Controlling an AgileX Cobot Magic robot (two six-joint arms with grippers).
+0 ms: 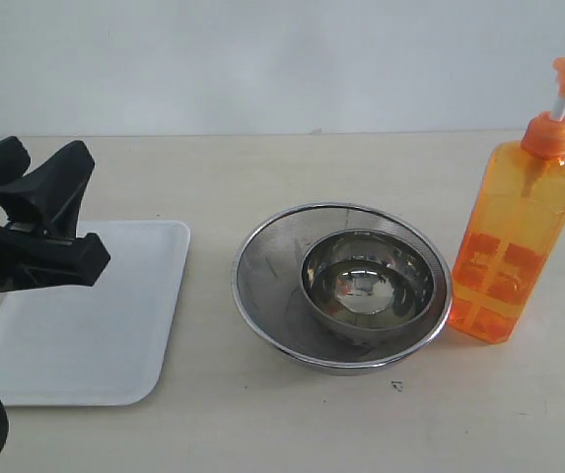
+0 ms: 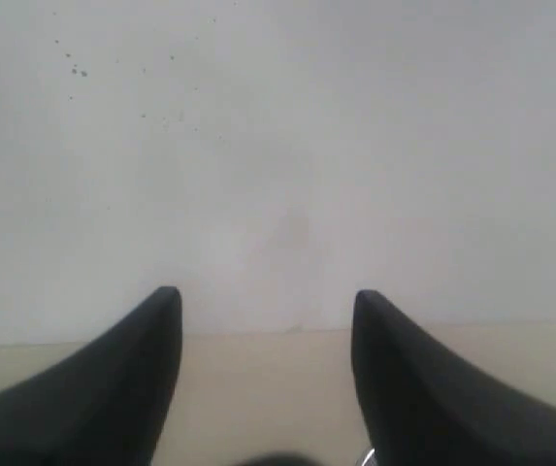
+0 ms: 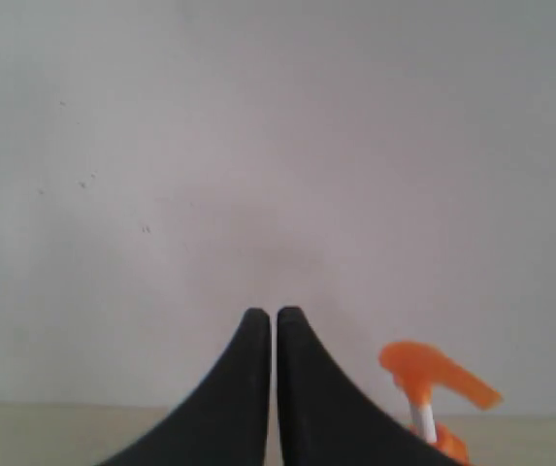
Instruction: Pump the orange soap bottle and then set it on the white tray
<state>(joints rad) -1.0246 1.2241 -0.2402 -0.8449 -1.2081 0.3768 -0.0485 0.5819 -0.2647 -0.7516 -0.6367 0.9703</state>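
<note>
Our left jaws stand open with nothing between them, and our right jaws are pressed shut on nothing. The orange soap bottle (image 1: 519,236) stands upright on the tabletop (image 1: 262,168), well apart from the left jaws. Its pump head (image 3: 438,374) shows a little beyond the tips of the right jaws and to one side, not touching them.

We judge the bottle to be stiff, smooth plastic, likely slippery, with liquid low in the body. It should be moderately heavy at the base but tall enough to tip under a sideways push. The flat sides at mid-body, below the shoulder, look like the safest place to take hold. The pump head probably wants a straight downward press while the body is steadied, since the thin white stem looks like the weak part.

Between the bottle and the left jaws sits a steel strainer (image 1: 262,246) with a bowl (image 1: 366,281) inside it, just beside the bottle. The white tray (image 1: 114,325) lies beneath and just beside the left jaws.
</note>
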